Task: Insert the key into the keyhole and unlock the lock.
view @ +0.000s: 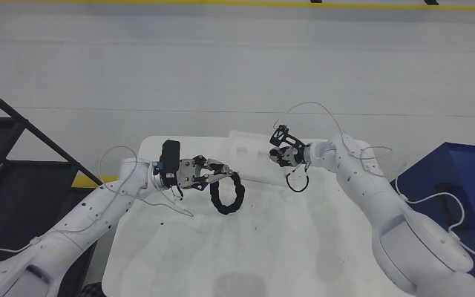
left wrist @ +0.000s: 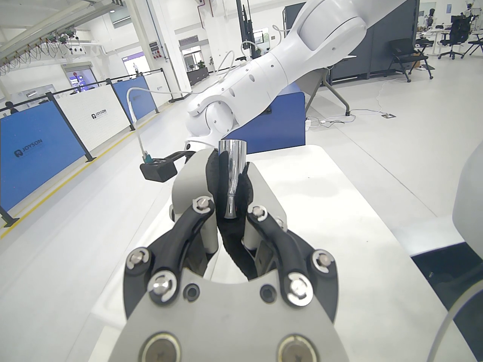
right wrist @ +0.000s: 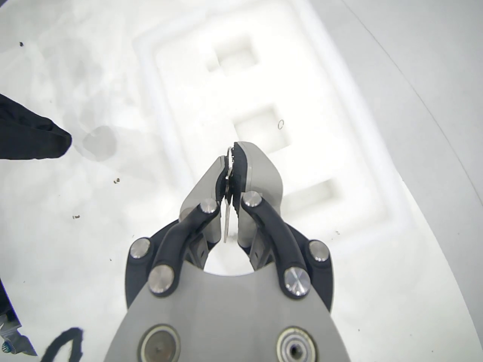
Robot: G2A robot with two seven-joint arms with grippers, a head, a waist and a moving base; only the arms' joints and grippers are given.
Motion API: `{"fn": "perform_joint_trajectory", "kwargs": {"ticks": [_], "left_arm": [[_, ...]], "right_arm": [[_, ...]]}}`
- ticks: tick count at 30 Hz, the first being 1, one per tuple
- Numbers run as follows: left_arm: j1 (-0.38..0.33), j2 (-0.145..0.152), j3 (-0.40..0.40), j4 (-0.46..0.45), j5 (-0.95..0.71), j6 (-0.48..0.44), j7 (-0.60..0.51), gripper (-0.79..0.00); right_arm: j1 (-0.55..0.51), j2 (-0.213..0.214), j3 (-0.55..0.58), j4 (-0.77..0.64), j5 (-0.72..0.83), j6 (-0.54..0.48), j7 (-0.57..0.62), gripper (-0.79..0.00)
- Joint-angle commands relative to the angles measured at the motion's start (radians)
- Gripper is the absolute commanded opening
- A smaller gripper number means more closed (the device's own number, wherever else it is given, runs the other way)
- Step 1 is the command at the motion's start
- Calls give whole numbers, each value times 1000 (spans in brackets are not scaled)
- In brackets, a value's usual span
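1. Top view: the left gripper (view: 210, 178) is clamped on a cable lock (view: 226, 197), a chrome cylinder on a black sheathed loop. It holds the lock over the left part of the white table (view: 223, 252), and the loop curls just past the fingers.
2. Also in the top view, the right gripper (view: 280, 154) is over the white foam tray (view: 249, 148) at the table's far edge. A thin black cord loop (view: 297, 183) hangs under it. The two grippers face each other, apart.
3. Left wrist view: the pads press on the black sheath. The chrome cylinder sticks out between them, its end toward the right arm.
4. Right wrist view: the pads are pinched on a flat silver key (right wrist: 227, 190), seen edge-on, with one end reaching back toward the wrist. The tray's three square recesses lie below. The lock's black end is at the side, well apart from the key.
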Motion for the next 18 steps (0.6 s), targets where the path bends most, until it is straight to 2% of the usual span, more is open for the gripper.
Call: {"fn": "perform_joint_trajectory", "kwargs": {"ticks": [1, 6, 9, 12, 18], "left_arm": [[0, 0, 0, 0, 0, 0, 0, -785], [0, 0, 0, 0, 0, 0, 0, -785], [0, 0, 0, 0, 0, 0, 0, -785], [0, 0, 0, 0, 0, 0, 0, -785], [0, 0, 0, 0, 0, 0, 0, -785]], "right_arm": [[-16, 18, 20, -46, 11, -2, 0, -785], [-85, 79, 97, -197, 49, 12, 22, -785], [-163, 125, 165, -339, 75, 41, 48, -785], [-275, 179, 258, -529, 99, 63, 81, -785], [-570, 273, 474, -992, 126, 141, 191, -785]]}}
